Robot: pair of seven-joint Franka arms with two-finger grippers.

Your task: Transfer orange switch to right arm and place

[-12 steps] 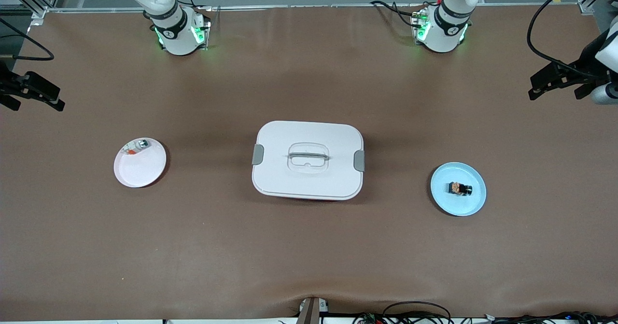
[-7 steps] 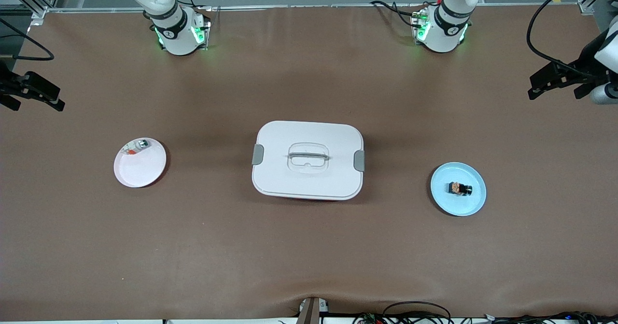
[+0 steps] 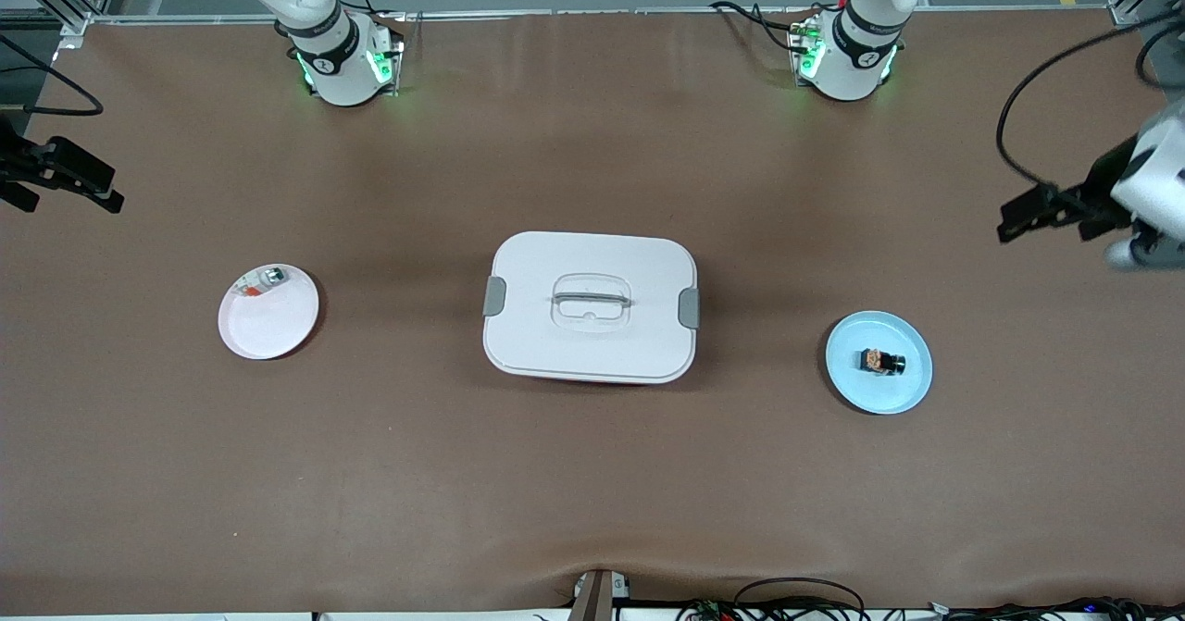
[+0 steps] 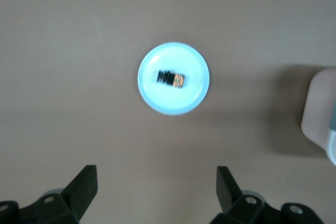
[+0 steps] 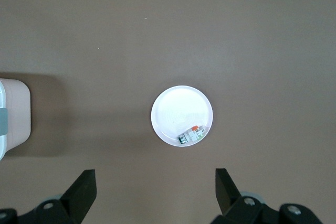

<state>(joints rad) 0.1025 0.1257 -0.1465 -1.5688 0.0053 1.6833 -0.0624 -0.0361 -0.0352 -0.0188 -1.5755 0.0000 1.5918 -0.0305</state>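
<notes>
The orange switch [image 3: 880, 361], a tiny black block with an orange-tan section, lies on a light blue plate [image 3: 856, 389] toward the left arm's end of the table. It also shows in the left wrist view [image 4: 171, 78] on that plate [image 4: 157, 98]. My left gripper [image 3: 1028, 214] is open and empty, up in the air near that end of the table, apart from the plate. In its wrist view the left gripper [image 4: 156, 190] has wide-apart jaws. My right gripper [image 3: 74, 186] is open and empty, waiting at the right arm's end; in its wrist view [image 5: 155, 190] the jaws are wide.
A white lidded box [image 3: 591, 306] with grey clasps stands mid-table. A white plate [image 3: 264, 329] toward the right arm's end holds a small whitish-clear piece with a red-orange bit [image 3: 259, 283], also in the right wrist view [image 5: 191, 135].
My left gripper has moved down in the front view, closer to the light blue plate. The right arm, the plates and the box have not moved.
</notes>
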